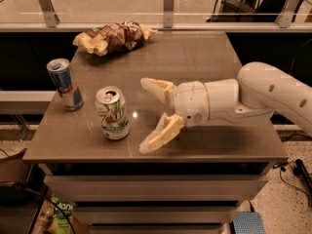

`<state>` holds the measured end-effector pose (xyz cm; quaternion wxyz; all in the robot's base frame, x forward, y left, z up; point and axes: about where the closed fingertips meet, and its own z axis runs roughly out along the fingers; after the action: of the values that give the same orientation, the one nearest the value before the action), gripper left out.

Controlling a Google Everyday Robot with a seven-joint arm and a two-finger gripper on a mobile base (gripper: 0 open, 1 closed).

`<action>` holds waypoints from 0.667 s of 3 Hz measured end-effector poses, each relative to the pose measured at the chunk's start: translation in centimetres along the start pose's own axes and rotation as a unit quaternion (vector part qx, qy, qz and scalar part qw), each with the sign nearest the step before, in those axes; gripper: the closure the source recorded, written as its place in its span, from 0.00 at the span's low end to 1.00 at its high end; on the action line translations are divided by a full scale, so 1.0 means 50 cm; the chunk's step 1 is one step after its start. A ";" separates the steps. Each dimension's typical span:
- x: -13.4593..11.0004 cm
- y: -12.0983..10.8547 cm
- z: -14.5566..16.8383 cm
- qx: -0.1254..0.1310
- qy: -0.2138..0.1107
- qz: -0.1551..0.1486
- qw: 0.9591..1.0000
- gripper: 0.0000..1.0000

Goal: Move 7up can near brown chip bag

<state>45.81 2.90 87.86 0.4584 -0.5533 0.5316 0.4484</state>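
On the table [204, 62], wide-open jaws hover beside the 7up can [113, 113], blue can [65, 84] beyond it, brown chip bag [114, 37] behind.

One raised, close view angled down over the table [204, 57], jaws mid-frame.

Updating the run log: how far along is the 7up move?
Done: nothing; the 7up can stands at the front, well apart from the chip bag at the back. In hand: the gripper, fingers open, sits beside the can, not touching. Left: grasp, carry, set down near the bag.
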 end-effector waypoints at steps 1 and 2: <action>-0.008 0.012 0.027 0.000 -0.009 0.005 1.000 0.00; -0.016 0.017 0.052 0.018 -0.013 0.011 1.000 0.00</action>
<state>44.92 5.58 88.14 0.4708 -0.5332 0.5395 0.4506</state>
